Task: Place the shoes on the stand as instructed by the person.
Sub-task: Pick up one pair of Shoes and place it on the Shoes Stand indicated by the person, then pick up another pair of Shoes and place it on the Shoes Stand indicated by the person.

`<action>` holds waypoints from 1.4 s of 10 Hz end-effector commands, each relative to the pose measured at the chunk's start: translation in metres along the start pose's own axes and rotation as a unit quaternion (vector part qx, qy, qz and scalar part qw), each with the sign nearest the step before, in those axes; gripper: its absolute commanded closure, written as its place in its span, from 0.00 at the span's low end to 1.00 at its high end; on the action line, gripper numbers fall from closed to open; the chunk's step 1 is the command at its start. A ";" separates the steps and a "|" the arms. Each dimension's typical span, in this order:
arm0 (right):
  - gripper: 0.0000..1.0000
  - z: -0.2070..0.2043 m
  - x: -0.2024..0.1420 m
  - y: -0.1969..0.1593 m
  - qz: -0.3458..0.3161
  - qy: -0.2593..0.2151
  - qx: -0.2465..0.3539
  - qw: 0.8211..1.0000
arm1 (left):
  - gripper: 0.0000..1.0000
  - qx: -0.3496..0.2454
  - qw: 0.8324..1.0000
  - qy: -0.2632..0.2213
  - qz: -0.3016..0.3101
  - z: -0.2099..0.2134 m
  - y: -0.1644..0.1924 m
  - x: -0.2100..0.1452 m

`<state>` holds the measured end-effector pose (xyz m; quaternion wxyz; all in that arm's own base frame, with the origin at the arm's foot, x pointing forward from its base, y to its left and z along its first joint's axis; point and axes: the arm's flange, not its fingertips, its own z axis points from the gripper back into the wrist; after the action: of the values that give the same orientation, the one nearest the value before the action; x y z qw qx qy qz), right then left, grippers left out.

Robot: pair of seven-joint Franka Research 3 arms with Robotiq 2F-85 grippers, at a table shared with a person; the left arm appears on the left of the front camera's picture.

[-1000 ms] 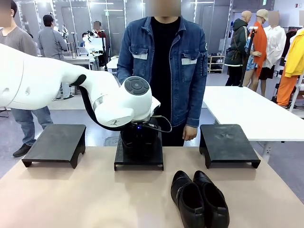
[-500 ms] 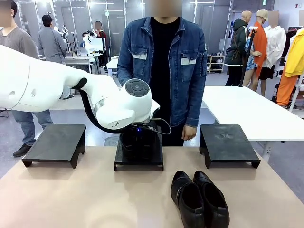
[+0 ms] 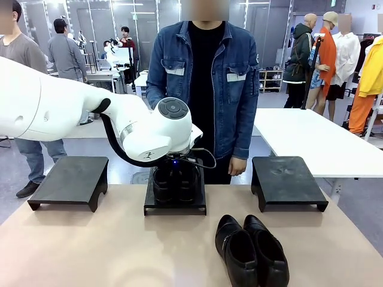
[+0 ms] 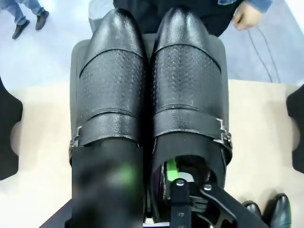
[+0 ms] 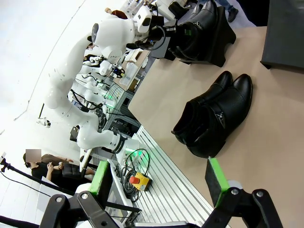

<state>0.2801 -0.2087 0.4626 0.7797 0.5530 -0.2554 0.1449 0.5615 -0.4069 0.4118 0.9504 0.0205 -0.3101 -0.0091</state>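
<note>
One pair of glossy black shoes (image 3: 173, 182) stands side by side on the middle black stand (image 3: 175, 206), toes toward the person (image 3: 203, 89) in the denim jacket. My left gripper (image 4: 147, 175) comes down over their heels. One finger sits in each shoe's opening and the two inner collars are pinched between the green pads (image 4: 171, 167). The second pair of shoes (image 3: 251, 251) lies on the table near the front, right of centre, also seen as shoes (image 5: 213, 114). My right gripper (image 5: 156, 185) hangs open above the table's near edge, well back from that pair.
Bare black stands sit at the left (image 3: 69, 179) and at the right (image 3: 287, 179) of the far table edge. The person's hand (image 3: 239, 166) hangs by the middle stand. A white table (image 3: 317, 137) stands behind on the right.
My left arm has shifted slightly over the middle stand, and the shoes under it show a little more. The second pair and the person stay as they were.
</note>
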 end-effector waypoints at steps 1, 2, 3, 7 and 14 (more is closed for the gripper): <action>0.00 0.000 0.001 0.001 0.009 -0.006 0.006 1.000 | 0.07 0.000 1.000 0.004 -0.003 0.008 0.001 0.008; 0.00 0.000 0.001 0.001 0.009 -0.006 0.006 1.000 | 0.00 -0.001 1.000 0.009 -0.005 0.012 0.002 0.007; 0.00 0.000 0.001 0.001 0.009 -0.006 0.006 1.000 | 0.00 -0.003 1.000 0.014 -0.004 0.015 0.003 0.007; 0.00 0.000 0.001 0.001 0.009 -0.006 0.006 1.000 | 0.00 -0.002 1.000 0.021 0.000 0.028 0.008 0.003; 0.00 0.000 0.001 0.001 0.009 -0.006 0.006 1.000 | 0.00 -0.008 1.000 0.010 0.007 0.021 0.002 0.008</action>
<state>0.2801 -0.2088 0.4626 0.7797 0.5530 -0.2554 0.1450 0.5540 -0.4059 0.4338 0.9540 0.0147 -0.2994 -0.0047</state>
